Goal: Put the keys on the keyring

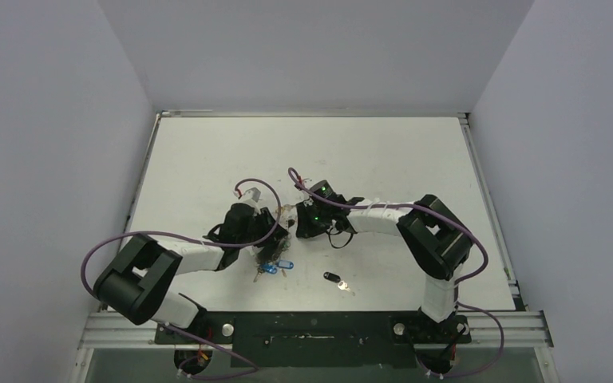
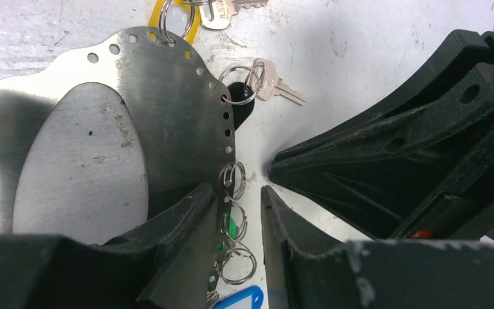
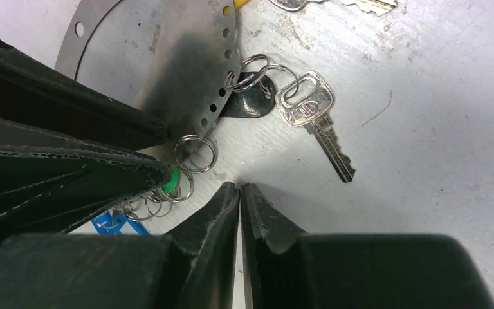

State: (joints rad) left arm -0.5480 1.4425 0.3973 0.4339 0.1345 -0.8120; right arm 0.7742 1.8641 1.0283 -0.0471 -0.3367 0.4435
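We find the keyring (image 2: 167, 96), a flat steel plate with holes along its rim, lying on the scuffed white table (image 3: 424, 161) between both arms. Split rings (image 3: 195, 153) threaded through those holes carry the keys (image 1: 274, 266): a silver key (image 3: 312, 112) beside a black tag (image 3: 251, 103), then a green tag (image 3: 172, 181), a blue tag (image 2: 241, 301) and a yellow tag (image 2: 196, 31). The left gripper (image 2: 237, 188) is released, its jaws straddling the rim. The right gripper (image 3: 239, 185) is clenched on nothing, its tips just beside a ring. Any stamp on the silver key is too small to read.
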